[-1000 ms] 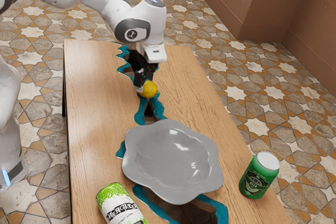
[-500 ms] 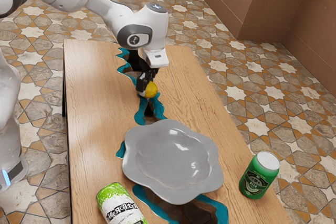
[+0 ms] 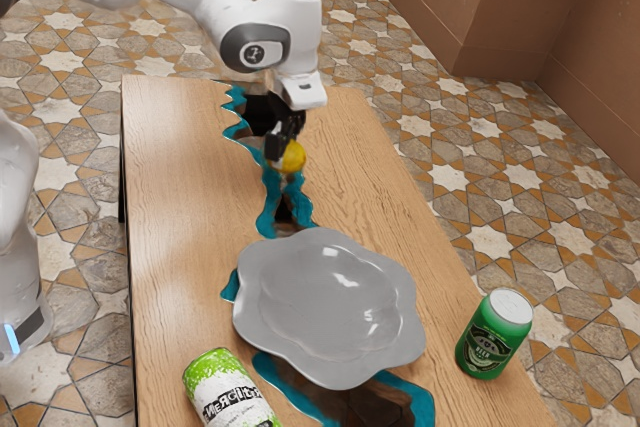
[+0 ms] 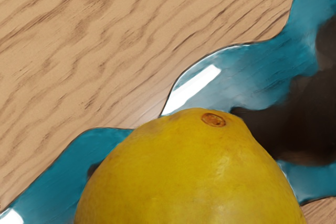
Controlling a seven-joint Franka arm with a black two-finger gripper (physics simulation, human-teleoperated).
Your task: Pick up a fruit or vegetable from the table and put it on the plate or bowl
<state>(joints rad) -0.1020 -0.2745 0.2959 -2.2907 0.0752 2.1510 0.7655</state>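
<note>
The exterior view takes in part of the arm, with the pincer (image 3: 284, 152) pointing down over the table (image 3: 180, 227) and clamped on the lemon (image 3: 293, 158), which hangs between its black fingers clear of the wood. That view alone gives the surroundings: the grey wavy-edged plate (image 3: 252, 292) lies well apart from the pincer, nearer the camera; a green can (image 3: 493, 333) stands past the plate toward the exterior view's right, and a white-and-green can (image 3: 228, 402) lies on its side at the near edge. A teal strip (image 3: 271, 209) winds along the table directly under the pincer

The wrist view gives the fruit up close: the lemon (image 4: 189, 177) sits right under the hand, deep yellow, smooth with faint pitting, with a small brown stem scar. Beyond it are wood grain and the teal strip (image 4: 262, 72), glossy, with a white glint and a dark shadow
</note>
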